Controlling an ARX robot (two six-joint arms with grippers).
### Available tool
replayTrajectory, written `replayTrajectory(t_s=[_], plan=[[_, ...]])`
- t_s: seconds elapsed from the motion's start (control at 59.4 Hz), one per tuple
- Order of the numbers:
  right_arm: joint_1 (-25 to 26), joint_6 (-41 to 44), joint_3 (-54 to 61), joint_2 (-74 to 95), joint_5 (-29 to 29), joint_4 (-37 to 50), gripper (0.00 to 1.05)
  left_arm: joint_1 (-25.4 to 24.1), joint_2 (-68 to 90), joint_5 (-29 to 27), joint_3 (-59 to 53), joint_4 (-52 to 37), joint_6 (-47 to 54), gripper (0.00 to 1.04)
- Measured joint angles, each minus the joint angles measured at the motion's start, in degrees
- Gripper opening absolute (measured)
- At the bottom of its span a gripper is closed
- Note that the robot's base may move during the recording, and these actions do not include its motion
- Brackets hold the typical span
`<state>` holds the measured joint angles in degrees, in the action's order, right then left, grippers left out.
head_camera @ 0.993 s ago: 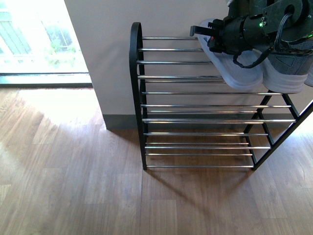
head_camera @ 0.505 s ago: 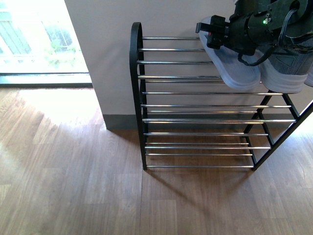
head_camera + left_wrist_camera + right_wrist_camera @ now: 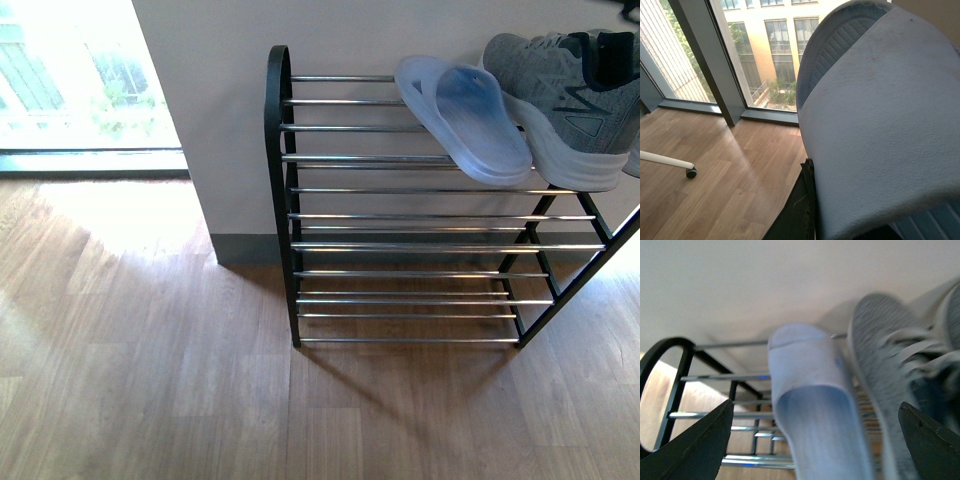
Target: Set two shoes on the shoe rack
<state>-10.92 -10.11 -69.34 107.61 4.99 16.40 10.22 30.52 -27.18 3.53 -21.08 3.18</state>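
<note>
Wood floor, pale wall, and one blue slide already sits on the rack top left of the grey sneaker, right claw spread empty, so the left claw, grip hidden, should set its slide flat just left.

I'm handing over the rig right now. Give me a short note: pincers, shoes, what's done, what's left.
Right pincer: open, empty, facing the top tier of the shoe rack.
Left pincer: one jaw finger visible in its wrist view; a second pale blue slide fills that view, seemingly carried; the grip itself is hidden.
Done: one pale blue slide lies on the top tier, beside a grey knit sneaker.
Left: likely setting the second slide on the rack; the top tier has free bars left of the placed slide.
</note>
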Motion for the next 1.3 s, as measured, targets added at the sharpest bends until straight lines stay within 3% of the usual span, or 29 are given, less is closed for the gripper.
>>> replayTrajectory(t_s=[0.034, 0.101, 0.252, 0.673, 1.296], plan=[[0.1, 1.8, 1.2, -1.2, 1.2, 2.4, 0.94, 0.0, 0.0, 0.0, 0.0, 0.0, 0.0, 0.02], [0.7, 5.3, 6.3, -3.5, 4.2, 15.8, 0.84, 0.0, 0.0, 0.0, 0.0, 0.0, 0.0, 0.02], [2.2, 8.2, 19.5, -8.0, 3.5, 33.4, 0.63, 0.0, 0.0, 0.0, 0.0, 0.0, 0.0, 0.02], [5.5, 10.0, 43.0, -22.7, 0.1, 41.8, 0.01, 0.0, 0.0, 0.0, 0.0, 0.0, 0.0, 0.02], [10.8, 10.0, 61.1, -41.7, -4.9, 41.3, 0.01, 0.0, 0.0, 0.0, 0.0, 0.0, 0.0, 0.02]])
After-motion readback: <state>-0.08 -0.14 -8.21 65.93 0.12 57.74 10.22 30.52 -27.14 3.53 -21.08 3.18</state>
